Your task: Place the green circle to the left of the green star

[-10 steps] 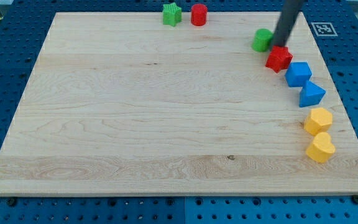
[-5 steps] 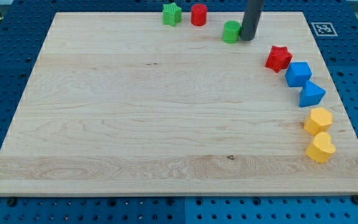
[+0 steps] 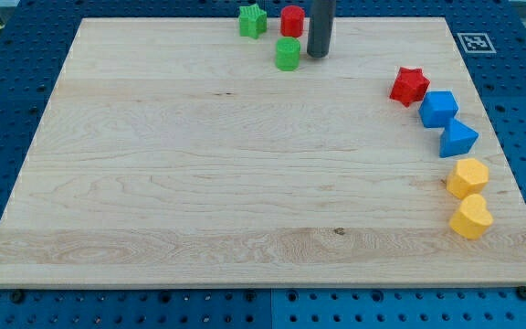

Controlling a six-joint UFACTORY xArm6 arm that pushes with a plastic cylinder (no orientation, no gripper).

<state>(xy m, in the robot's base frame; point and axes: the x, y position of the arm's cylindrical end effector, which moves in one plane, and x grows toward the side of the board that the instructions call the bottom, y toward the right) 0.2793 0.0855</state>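
The green circle (image 3: 288,53) is a short green cylinder near the view's top, just below the red cylinder (image 3: 291,20). The green star (image 3: 253,19) sits at the top edge of the board, up and to the left of the green circle. My tip (image 3: 317,55) is the lower end of the dark rod and stands close to the right side of the green circle, below and right of the red cylinder.
A red star (image 3: 409,85), a blue cube (image 3: 438,108), a blue triangular block (image 3: 457,139), a yellow hexagon (image 3: 468,175) and a yellow heart (image 3: 470,217) run down the right side of the wooden board (image 3: 199,183).
My tip has swept left along the top of the board, pushing the green circle left from beside the red star to just below the red cylinder.
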